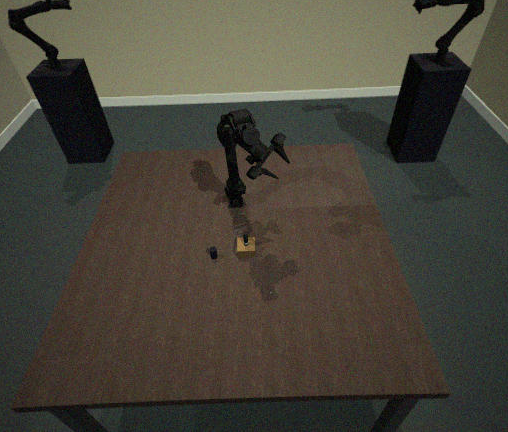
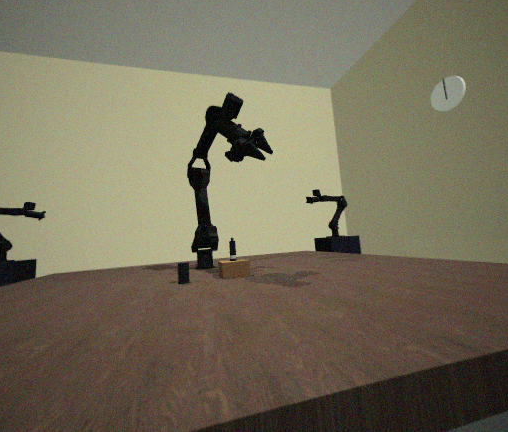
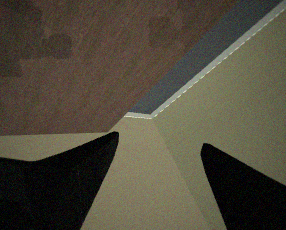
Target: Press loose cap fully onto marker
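The dark marker (image 1: 246,240) (image 2: 232,249) stands upright in the tan holder block (image 1: 246,250) (image 2: 234,269), its upper end bare. The small dark cap (image 1: 213,253) (image 2: 183,273) stands upright on the table to the left of the block in the top and exterior views, apart from it. My gripper (image 1: 284,170) (image 2: 268,156) (image 3: 160,139) is open with nothing between its fingers. It hangs high above the table, up and to the right of the block in the top and exterior views. The wrist view shows neither marker, block nor cap.
The brown table (image 1: 236,340) (image 2: 266,330) bears the arm's base behind the block. Two other arms stand on dark pedestals (image 1: 73,115) (image 1: 428,110) beyond the table's far corners. A round clock (image 2: 448,93) hangs on the right wall.
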`<state>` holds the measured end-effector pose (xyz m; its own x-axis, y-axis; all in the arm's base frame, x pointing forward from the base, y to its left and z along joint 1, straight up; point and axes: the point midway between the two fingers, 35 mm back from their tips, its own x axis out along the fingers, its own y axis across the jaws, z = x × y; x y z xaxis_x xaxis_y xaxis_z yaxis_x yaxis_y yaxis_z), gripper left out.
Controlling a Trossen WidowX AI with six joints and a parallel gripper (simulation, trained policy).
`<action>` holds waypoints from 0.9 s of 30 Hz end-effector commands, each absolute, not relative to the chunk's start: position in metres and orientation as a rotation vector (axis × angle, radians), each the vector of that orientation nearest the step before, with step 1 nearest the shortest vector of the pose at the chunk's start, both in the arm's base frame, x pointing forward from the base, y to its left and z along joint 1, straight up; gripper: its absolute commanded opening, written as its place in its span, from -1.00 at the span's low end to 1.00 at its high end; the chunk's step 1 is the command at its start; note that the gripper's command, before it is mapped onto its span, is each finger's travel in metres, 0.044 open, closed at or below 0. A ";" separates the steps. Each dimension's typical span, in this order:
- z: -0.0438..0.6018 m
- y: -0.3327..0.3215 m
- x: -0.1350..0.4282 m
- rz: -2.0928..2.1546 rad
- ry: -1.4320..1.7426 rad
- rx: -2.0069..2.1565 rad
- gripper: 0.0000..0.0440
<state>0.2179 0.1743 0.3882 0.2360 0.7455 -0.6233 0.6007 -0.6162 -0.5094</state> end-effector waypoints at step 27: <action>0.343 0.115 0.263 1.534 -0.855 -2.244 0.47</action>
<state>0.2592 0.1194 0.3467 0.2557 0.6273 -0.7356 0.3225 -0.7727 -0.5468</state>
